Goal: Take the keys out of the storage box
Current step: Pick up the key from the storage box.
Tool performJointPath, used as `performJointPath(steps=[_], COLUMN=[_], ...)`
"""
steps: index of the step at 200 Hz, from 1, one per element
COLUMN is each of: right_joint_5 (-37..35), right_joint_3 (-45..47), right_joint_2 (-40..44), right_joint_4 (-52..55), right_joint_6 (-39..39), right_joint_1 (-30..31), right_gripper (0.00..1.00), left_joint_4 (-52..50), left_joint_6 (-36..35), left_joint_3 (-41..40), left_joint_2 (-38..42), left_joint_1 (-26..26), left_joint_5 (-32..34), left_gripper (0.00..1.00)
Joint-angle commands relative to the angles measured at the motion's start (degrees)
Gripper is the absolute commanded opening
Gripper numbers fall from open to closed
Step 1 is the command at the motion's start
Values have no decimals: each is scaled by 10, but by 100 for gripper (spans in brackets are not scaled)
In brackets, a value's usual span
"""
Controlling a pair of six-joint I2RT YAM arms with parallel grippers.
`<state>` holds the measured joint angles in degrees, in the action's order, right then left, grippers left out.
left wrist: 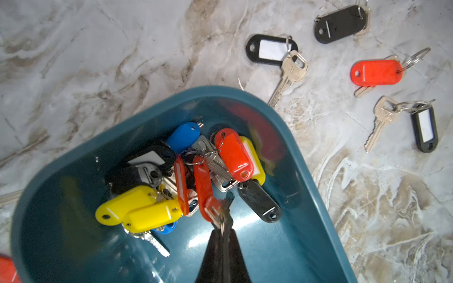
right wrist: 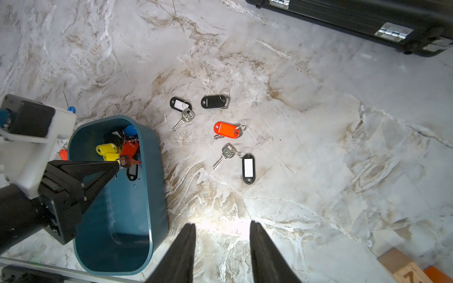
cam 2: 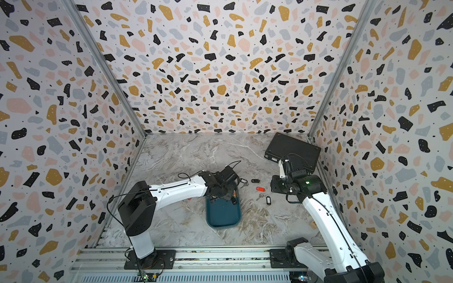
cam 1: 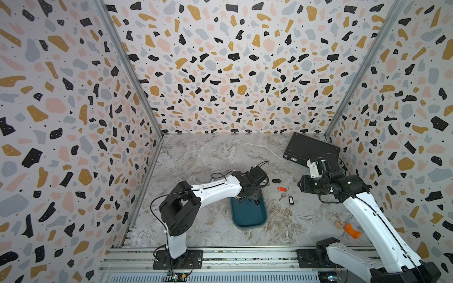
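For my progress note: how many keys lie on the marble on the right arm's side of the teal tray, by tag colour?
Keys with black oblong plastic tags: 3
Key with red oblong plastic tag: 1
Total: 4

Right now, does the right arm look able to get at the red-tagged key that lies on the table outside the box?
Probably yes. The right gripper hangs open above bare table, and the red-tagged key lies uncovered ahead of it; the left gripper is off to the side, over the storage box.
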<state>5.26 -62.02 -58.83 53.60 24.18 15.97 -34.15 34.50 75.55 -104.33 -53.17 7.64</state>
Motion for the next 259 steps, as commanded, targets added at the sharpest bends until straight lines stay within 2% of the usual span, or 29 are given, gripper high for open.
performJointPath(steps=[1, 30, 62, 105, 180, 217, 259], right_joint_5=[6, 9, 10, 9, 9, 11, 10], right_joint_3=[3, 6, 10, 15, 19, 19, 21], right_joint_2=[10, 12, 17, 19, 21, 20, 21], right_joint_4=[13, 14, 14, 17, 14, 14, 14], right_joint_6=[5, 7, 7, 7, 10, 13, 12], right_joint_1=[-1, -1, -2, -1, -1, -1, -1], right_gripper=[42, 42, 42, 42, 42, 41, 41], left_joint_4=[-12, -1, 3, -7, 4, 3, -23], left_joint_6=[17, 30, 38, 42, 59, 48, 29], left_joint_3=[-14, -27, -31, -40, -119, -105, -68], left_joint_2=[15, 8, -3, 9, 36, 21, 2], left_joint_1=[0, 3, 7, 7, 7, 5, -6], left_joint_5=[-12, -22, -32, -34, -96, -102, -78], left_gripper=[12, 37, 52, 50, 41, 41, 41])
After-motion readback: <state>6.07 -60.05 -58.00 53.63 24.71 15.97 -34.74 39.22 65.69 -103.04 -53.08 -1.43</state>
